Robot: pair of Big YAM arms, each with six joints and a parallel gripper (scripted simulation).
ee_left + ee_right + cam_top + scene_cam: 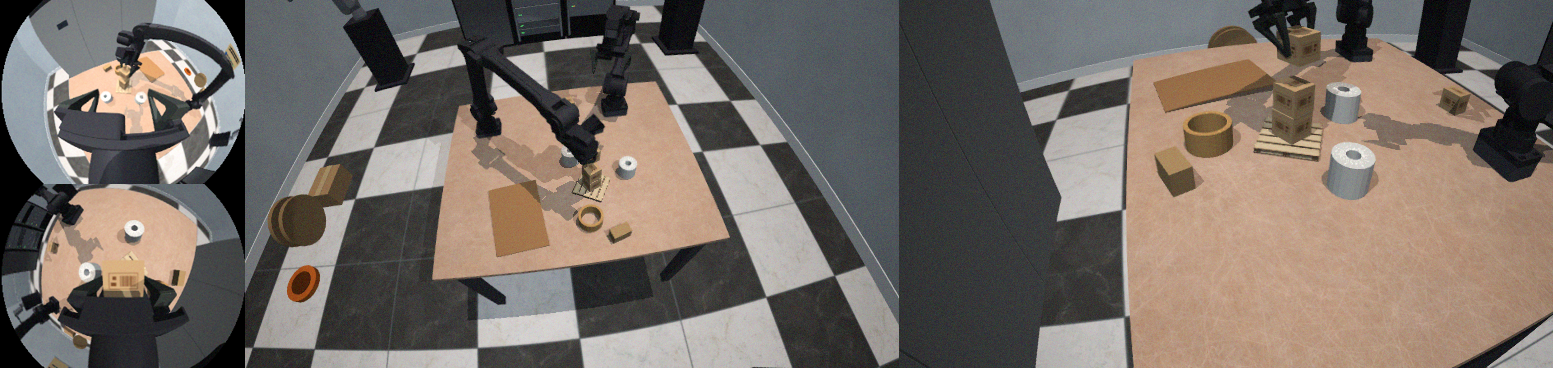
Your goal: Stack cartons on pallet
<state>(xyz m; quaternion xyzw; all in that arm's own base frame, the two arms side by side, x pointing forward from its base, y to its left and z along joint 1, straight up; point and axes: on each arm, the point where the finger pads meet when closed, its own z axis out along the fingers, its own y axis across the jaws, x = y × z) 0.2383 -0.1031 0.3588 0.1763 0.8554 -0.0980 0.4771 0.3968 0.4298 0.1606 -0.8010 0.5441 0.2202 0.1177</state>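
Two cartons [591, 176] [1293, 112] [123, 78] stand stacked on the small wooden pallet [601, 193] [1284, 146]. My right gripper [590, 159] [1296, 37] [123, 275] is shut on a third carton [1301, 46] [123, 278] and holds it in the air over the stack, with a clear gap to the top carton. A fourth carton [1454, 100] [53, 246] sits alone on the table near the left arm's base. My left gripper [596, 64] [123, 91] is open and empty, folded up high at the back of the table.
Two grey-white rolls [627, 167] [567, 159] [1343, 102] [1351, 170] flank the pallet. A tan ring [590, 217] [1208, 134], a small brown block [620, 231] [1174, 171] and a flat cardboard sheet [517, 217] [1209, 82] lie on the other side.
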